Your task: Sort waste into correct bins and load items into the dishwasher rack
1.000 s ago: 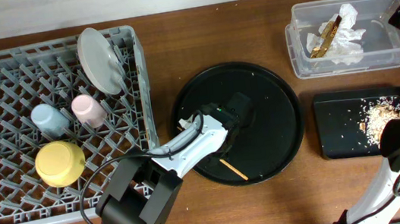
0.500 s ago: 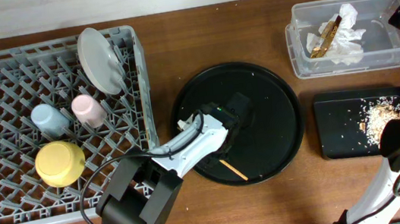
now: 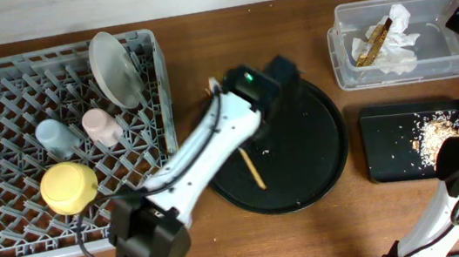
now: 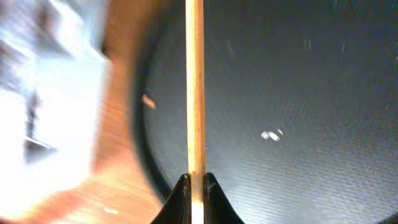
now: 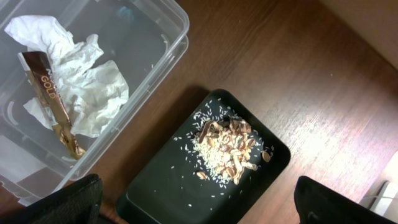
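Left gripper: clamped on one chopstick, above the left rim of the round tray, with the rack beside it. Right gripper: fingers wide apart and empty, over the tub and black tray. Open tabletop alongside.

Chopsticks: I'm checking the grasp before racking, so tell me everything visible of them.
The chopsticks look like thin, straight, light-brown wood. In the left wrist view they read as one shaft, so one stick or two is unclear. The left gripper is shut on it, dark fingers pinching the near end, and it runs straight out of the frame's top. Overhead, a slanted length shows over the round black tray, upper end hidden by the arm; contact with the tray is unclear.
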Tool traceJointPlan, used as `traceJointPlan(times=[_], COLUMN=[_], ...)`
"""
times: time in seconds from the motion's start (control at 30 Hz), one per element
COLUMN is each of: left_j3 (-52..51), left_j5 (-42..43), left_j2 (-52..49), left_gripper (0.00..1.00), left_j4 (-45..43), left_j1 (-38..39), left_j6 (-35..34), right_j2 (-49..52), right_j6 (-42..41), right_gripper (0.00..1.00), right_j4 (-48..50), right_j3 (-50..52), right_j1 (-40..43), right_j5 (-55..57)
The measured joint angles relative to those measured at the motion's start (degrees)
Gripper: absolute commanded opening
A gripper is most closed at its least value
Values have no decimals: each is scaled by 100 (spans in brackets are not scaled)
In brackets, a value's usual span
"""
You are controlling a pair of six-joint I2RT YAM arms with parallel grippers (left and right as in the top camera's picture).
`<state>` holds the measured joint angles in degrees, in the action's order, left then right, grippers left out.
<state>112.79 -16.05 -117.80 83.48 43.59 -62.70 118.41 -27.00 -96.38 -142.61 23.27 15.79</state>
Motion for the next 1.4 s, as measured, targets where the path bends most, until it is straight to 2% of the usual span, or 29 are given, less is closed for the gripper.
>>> traceJointPlan(times=[0.1,0.23,0.3,0.37,0.43,0.47,0.63,0.77,1.0,1.07,1.2,1.3,1.4], left_j3=[723,946,946,946,946,946,946,946,962,977,977,968,968], left_j5=[-752,-1497,-1631,-1587,-1309,-997,503,1633,2282,2542,2879,2863,2424], left_j2=[4,4,2,2,4,2,4,2,-140,-402,-1226,-1596,-1676], left_gripper=[13,12,11,0,1,6,42,44,46,50,52,53,53], left_j4=[603,455,164,-256,-560,-710,-769,-791,-964,-1102,-1622,-1987,-2299], left_j1=[-398,-1021,-1325,-1661,-1906,-2074,-2608,-2518,-2035,-1891,-1453,-1067,-704], left_j6=[638,1338,1781,2420,2983,3353,4594,5506,5912,5952,5967,5672,5040], right_j2=[0,0,0,0,0,0,0,0,0,0,0,0,0], right_j6=[-2,-4,0,0,0,-2,0,2,0,-4,0,0,-2], right_gripper=[99,99,99,99,99,99,99,99,99,99,99,99,98], right_j4=[-2,-2,-4,-4,-4,-4,-7,-4,-4,-4,-4,-7,-4], right_j3=[2,2,2,2,2,0,2,2,0,2,2,0,2], right_j1=[0,0,0,0,0,0,0,0,0,0,0,0,0], right_j5=[2,2,2,0,2,0,2,2,2,2,0,2,2])
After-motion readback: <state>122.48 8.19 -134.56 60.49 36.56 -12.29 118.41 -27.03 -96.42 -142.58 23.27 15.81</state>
